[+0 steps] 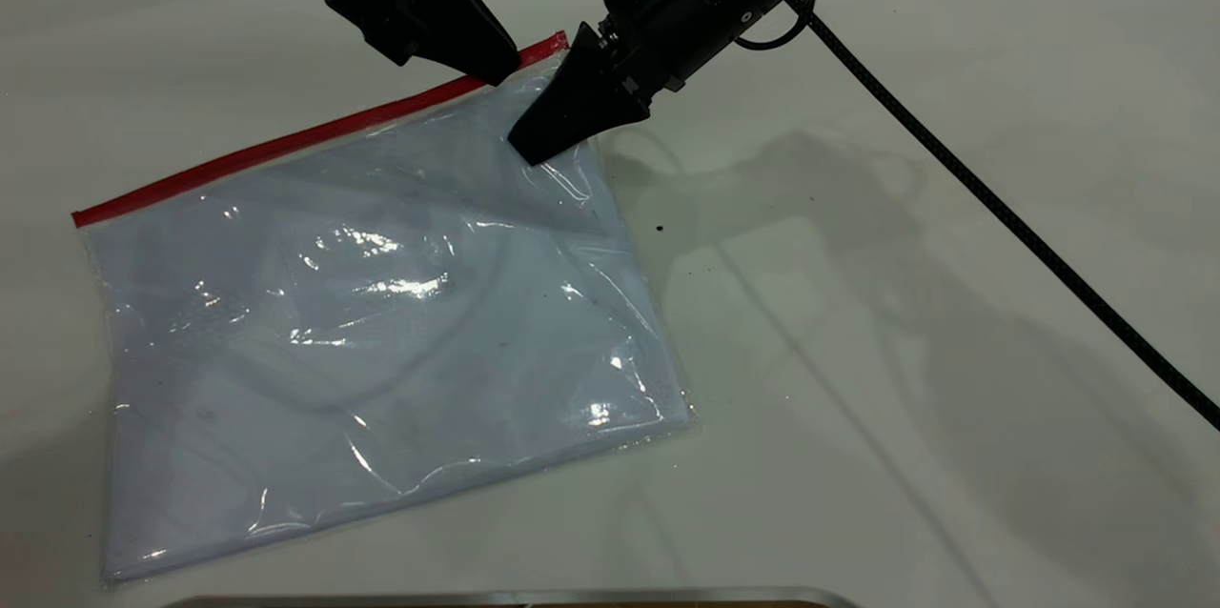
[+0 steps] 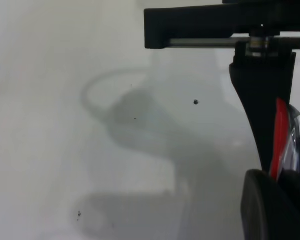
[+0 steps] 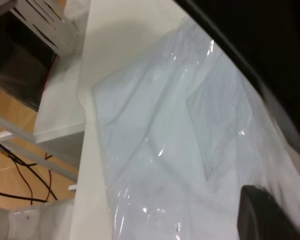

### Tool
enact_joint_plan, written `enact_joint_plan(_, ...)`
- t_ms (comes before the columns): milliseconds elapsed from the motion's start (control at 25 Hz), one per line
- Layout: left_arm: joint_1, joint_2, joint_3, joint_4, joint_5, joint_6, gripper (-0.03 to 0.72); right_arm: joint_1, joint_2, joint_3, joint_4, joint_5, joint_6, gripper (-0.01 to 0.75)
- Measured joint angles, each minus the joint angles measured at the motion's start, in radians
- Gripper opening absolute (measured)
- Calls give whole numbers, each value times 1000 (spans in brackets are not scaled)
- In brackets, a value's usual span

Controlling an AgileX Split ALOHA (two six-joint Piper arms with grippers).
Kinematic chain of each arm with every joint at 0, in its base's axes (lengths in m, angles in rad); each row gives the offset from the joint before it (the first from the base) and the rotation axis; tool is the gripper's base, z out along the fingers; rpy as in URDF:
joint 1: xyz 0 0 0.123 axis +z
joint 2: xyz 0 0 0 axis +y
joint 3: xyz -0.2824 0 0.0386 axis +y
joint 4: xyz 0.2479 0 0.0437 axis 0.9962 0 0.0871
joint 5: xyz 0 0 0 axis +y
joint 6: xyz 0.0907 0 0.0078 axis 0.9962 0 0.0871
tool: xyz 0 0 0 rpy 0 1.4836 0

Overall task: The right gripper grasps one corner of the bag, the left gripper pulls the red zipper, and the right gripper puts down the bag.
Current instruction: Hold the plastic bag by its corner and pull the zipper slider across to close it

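Note:
The bag (image 1: 381, 303) is a clear glossy pouch with white sheets inside, held up slanted over the white table. The red zipper (image 1: 286, 143) runs along its far long edge. My left gripper (image 1: 498, 70) is shut on the zipper near its right end; in the left wrist view the red strip (image 2: 279, 140) sits between the black fingers (image 2: 270, 210). My right gripper (image 1: 532, 147) is shut on the bag's far right corner, just below the zipper's end, and the plastic there is raised and creased. The right wrist view shows the bag (image 3: 180, 150) and one finger (image 3: 267, 217).
A black cable (image 1: 1001, 208) slants across the table on the right. A metal edge (image 1: 496, 597) lies along the near border. A small dark speck (image 1: 660, 228) is right of the bag. The right wrist view shows the table's edge with a shelf (image 3: 45, 30) beyond.

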Motion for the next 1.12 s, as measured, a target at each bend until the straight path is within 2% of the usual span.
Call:
enact_joint_plan(160,-1,0,-5,-3,0,0,44,-27,0,0,7,28,0,33)
enact_joint_plan(400,-1,0,-10,21,-32,-14,44,-125,0,-54,-5,78,53,34)
enact_joint_plan(640,21,0,-10,174,-33,-198,44,-262,0,-87,-6,105,139,36)
enact_joint_plan(880,71,0,-10,307,-19,-293,44,-355,0,-90,-7,31,214,41)
enact_joint_plan(1120,80,0,-10,339,-15,-313,44,-362,0,-90,-35,-69,274,49)
